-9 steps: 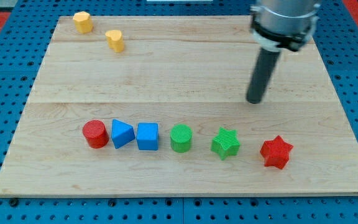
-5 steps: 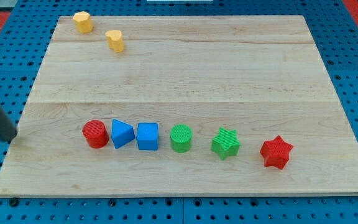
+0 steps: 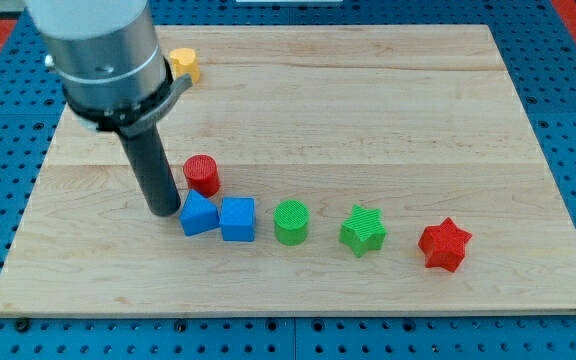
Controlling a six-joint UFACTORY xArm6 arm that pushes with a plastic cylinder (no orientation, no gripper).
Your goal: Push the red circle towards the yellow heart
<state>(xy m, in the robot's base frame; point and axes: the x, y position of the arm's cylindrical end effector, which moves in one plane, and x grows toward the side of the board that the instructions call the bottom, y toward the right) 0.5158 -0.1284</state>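
The red circle (image 3: 202, 174) sits on the wooden board (image 3: 368, 120), just above the blue triangle-like block (image 3: 197, 214). My tip (image 3: 164, 210) rests on the board just left of the blue triangle and below-left of the red circle. One yellow block (image 3: 184, 64), partly hidden by the arm, shows near the view's top left; I cannot make out its shape. The other yellow block is hidden behind the arm.
A row runs along the lower board: blue cube (image 3: 237, 219), green circle (image 3: 291, 221), green star (image 3: 363, 230), red star (image 3: 443, 244). The arm's grey body (image 3: 103, 50) covers the top left corner.
The red circle has moved up and right, out of the row's left end. My tip went from the right side, off the left edge, to beside the blue triangle.
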